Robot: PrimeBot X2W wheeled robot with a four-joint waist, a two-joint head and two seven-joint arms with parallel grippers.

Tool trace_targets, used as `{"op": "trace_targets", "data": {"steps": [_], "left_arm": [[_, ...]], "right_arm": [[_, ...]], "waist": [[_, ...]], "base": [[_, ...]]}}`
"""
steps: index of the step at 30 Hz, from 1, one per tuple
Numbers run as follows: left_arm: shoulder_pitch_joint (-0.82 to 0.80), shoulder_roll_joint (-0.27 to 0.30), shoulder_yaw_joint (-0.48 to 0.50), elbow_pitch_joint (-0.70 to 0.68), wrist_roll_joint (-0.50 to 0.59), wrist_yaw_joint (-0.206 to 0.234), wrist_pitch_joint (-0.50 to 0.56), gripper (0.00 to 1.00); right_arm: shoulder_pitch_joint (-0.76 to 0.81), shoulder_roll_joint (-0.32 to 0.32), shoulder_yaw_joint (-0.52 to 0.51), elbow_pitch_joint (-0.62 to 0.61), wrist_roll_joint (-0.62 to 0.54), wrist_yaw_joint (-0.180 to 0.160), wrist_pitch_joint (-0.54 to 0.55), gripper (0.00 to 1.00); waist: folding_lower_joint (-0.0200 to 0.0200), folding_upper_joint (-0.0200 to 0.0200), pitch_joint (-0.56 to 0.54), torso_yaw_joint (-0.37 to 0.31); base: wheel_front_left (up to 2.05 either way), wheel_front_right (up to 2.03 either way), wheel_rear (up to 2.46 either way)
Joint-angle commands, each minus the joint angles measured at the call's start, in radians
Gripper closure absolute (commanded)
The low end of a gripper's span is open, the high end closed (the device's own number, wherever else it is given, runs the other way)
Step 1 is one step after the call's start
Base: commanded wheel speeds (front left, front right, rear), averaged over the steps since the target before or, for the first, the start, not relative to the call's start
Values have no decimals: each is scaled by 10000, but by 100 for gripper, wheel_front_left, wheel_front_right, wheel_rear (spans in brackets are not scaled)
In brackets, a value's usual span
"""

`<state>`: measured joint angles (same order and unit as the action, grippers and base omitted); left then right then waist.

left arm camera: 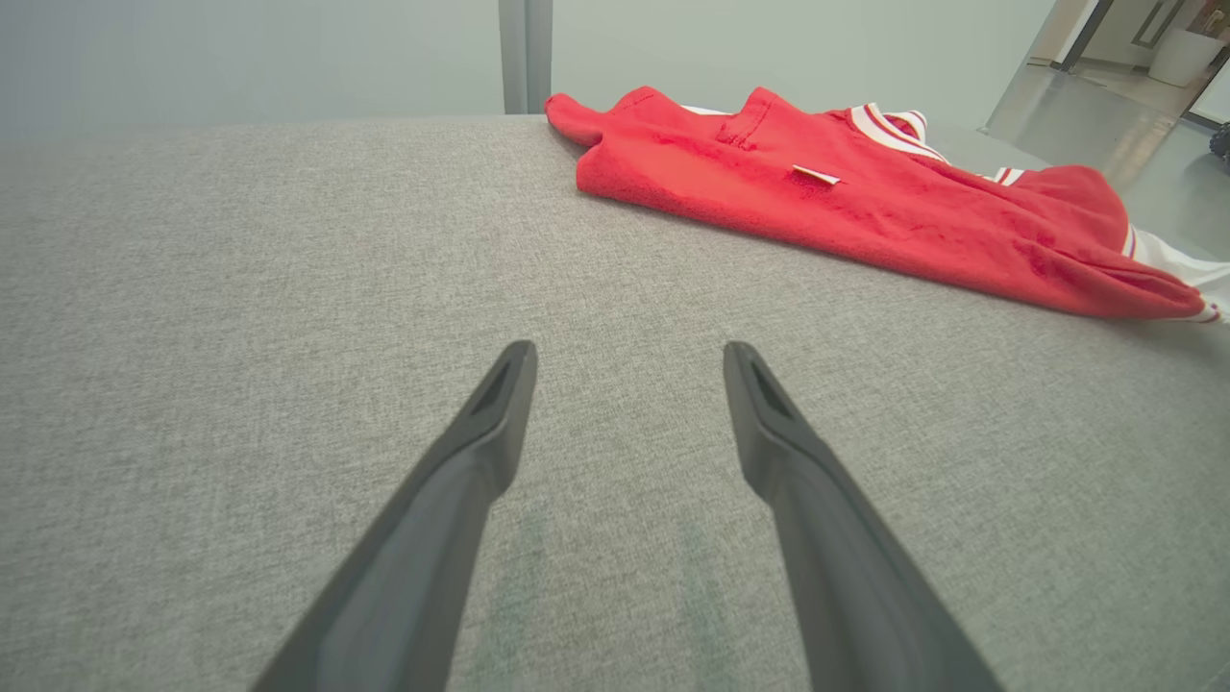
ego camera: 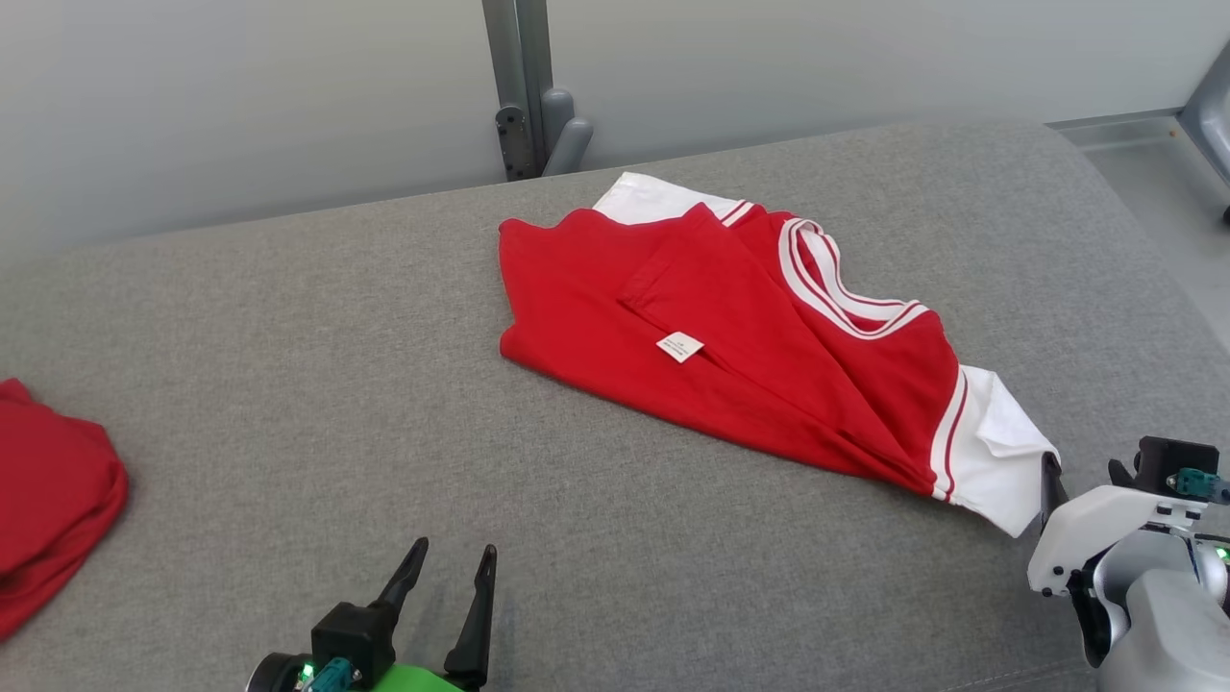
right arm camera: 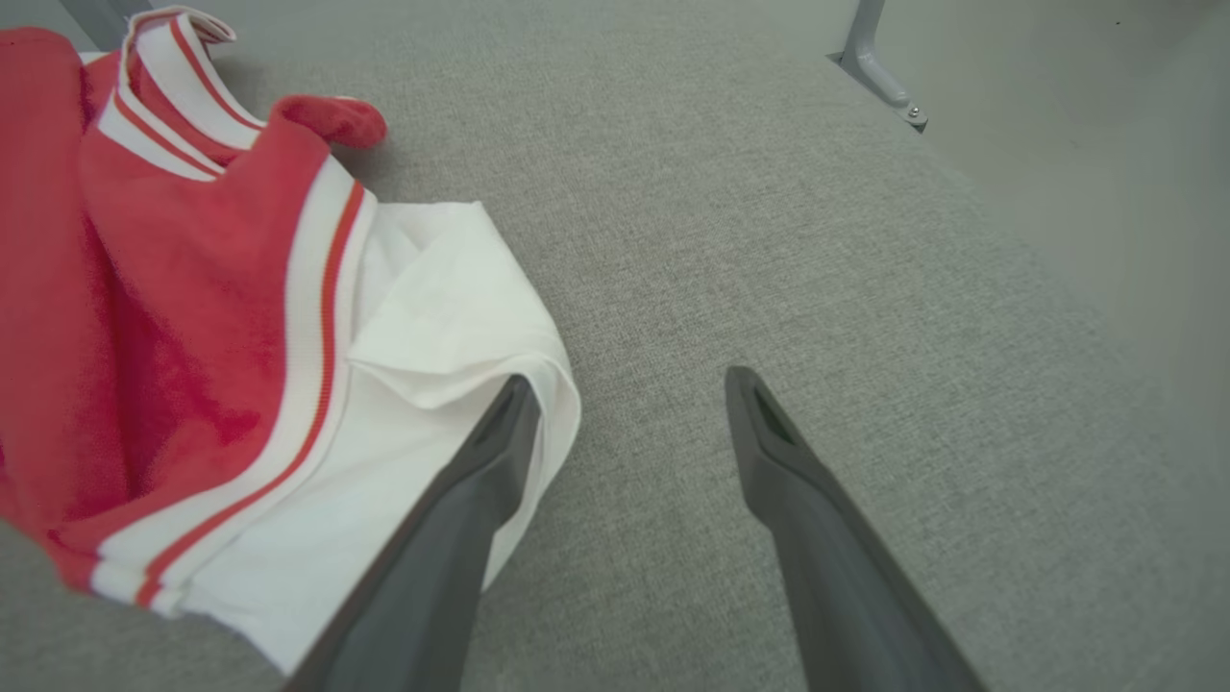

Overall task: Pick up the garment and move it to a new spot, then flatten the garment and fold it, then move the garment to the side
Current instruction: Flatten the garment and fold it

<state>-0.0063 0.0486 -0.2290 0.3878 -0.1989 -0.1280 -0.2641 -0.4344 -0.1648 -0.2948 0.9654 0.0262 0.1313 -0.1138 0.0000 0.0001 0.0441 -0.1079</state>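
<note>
A red short-sleeved shirt with white sleeves and a white-and-red striped collar (ego camera: 730, 336) lies loosely doubled over on a grey woven-fabric table (ego camera: 288, 384). In the head view it sits just past the middle and runs from about 12 o'clock down to 4 o'clock. Its hem is turned up, so a small white care label (ego camera: 679, 347) faces the ceiling, and the collar is rumpled. By the look of it, flattening is not yet done. The right hand (ego camera: 1084, 476) sits at 4 o'clock at the tip of the nearer white sleeve. In the right wrist view the right hand (right arm camera: 631, 384) has its two dark fingers spread wide. One finger crosses the sleeve's white hem at 9 o'clock and the other is over bare table, and nothing is pinched between them. This placement suggests it has just let go of the sleeve, probably after a pull to flatten the shirt. The left hand (ego camera: 455, 548) waits at 7 o'clock, fingers apart and empty, well clear of the shirt. In its own wrist view the left hand (left arm camera: 629, 356) points across bare fabric with the shirt off at 1 o'clock, likely held back until a second corner is needed. A separate bunched red cloth (ego camera: 48, 500) lies at the table's 8 o'clock edge. A grey metal post (ego camera: 524, 86) stands behind the table at 12 o'clock.
</note>
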Motion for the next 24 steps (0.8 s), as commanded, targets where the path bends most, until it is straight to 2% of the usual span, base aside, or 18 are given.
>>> {"op": "trace_targets", "data": {"steps": [1, 5, 12, 15, 20, 24], "left_arm": [[74, 33, 53, -38, 49, -4, -7, 0], [57, 33, 130, -28, 78, 3, -7, 0], [12, 33, 82, -49, 67, 0, -7, 0], [82, 33, 158, -105, 63, 50, -7, 0], [119, 33, 250, -237, 123, 112, -7, 0], [85, 33, 286, -307, 151, 129, -7, 0]], "right_arm": [[133, 133, -115, -155, -226, -9, -377, 0], [143, 333, -321, -659, -580, -10, -1137, 0], [-9, 798, 483, -1789, -802, -10, -1470, 0], [94, 927, 1270, -2967, -667, -10, -1518, 0], [880, 1022, 1816, -4912, -441, -10, -1512, 0], [1574, 1080, 1946, -5540, -316, -10, -1514, 0]], "waist": [[0, -1, -69, -140], [0, -1, -147, -289], [0, -1, -236, -234], [0, -1, -291, -96], [0, -1, -348, 60], [0, -1, -353, 95]], "base": [[0, 0, 0], [0, 0, 0], [0, 0, 0], [0, 0, 0], [0, 0, 0], [0, 0, 0]]}}
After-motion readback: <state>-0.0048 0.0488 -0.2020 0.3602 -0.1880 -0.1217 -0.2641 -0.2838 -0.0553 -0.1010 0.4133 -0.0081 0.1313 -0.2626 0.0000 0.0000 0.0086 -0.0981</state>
